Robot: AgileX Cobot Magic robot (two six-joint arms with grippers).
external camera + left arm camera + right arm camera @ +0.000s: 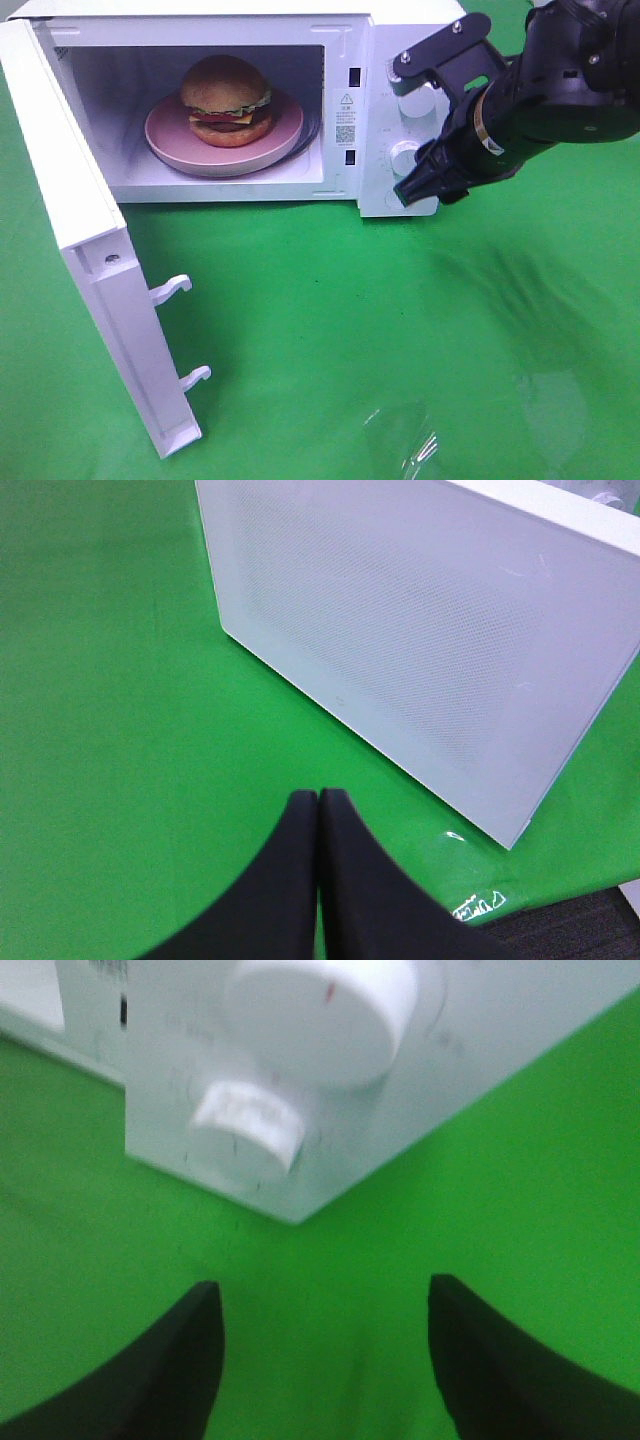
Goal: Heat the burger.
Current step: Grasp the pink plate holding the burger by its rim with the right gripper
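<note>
The burger (226, 100) sits on a pink plate (168, 140) inside the white microwave (250, 10). The microwave door (80, 230) stands wide open to the left. My right gripper (418, 187) is open and empty, close in front of the control panel by the lower knob (404, 158). The right wrist view shows its gripper (325, 1310) with spread fingers before the upper knob (320, 1015) and lower knob (245, 1125). My left gripper (318, 802) is shut and empty over green cloth, beside the door's outer face (420, 640). It does not show in the high view.
Green cloth (400, 320) covers the table. Two white latch hooks (172, 289) stick out of the open door's edge. A patch of clear film (410, 445) lies at the front. A dark mesh surface (580, 930) shows at the edge of the left wrist view.
</note>
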